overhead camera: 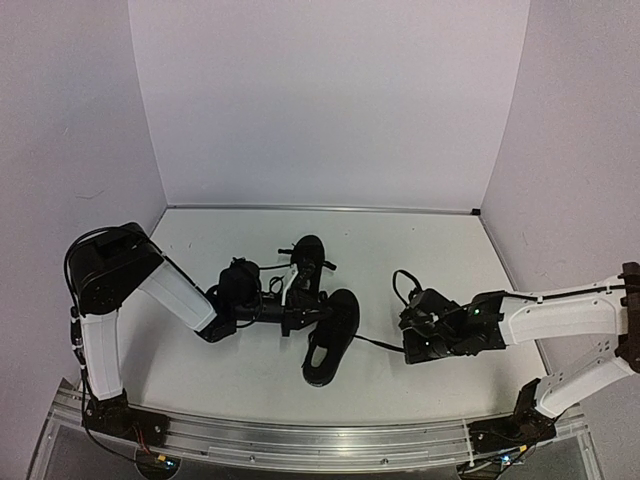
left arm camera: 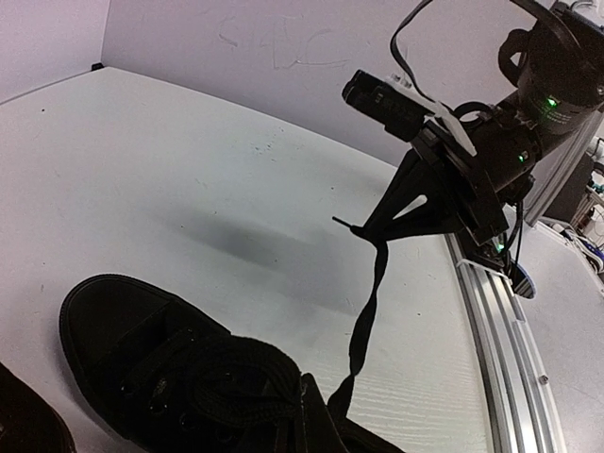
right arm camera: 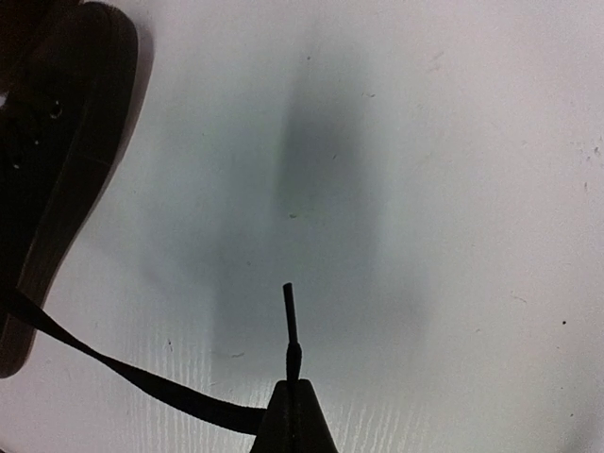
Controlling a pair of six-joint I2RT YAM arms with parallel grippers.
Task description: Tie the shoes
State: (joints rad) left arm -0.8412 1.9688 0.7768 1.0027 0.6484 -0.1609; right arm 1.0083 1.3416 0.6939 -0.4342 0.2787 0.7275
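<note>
— white table (overhead camera: 240, 370), pale walls on three sides. what's on it?
— a black pair, mid-table: far shoe (overhead camera: 307, 258) toward the back wall, near shoe (overhead camera: 335, 340) just in front of it.
— and the grippers?
— right gripper (overhead camera: 408, 345) is pinched together on the tip of a lace (right arm camera: 142, 377) that runs back to the near shoe. left gripper (overhead camera: 303, 318) sits closed at that shoe; can't tell if it holds anything.

Both forearms low, angled inward — left claw (overhead camera: 306, 317) and right claw (overhead camera: 408, 343) closed tight, tips toward each other.
</note>
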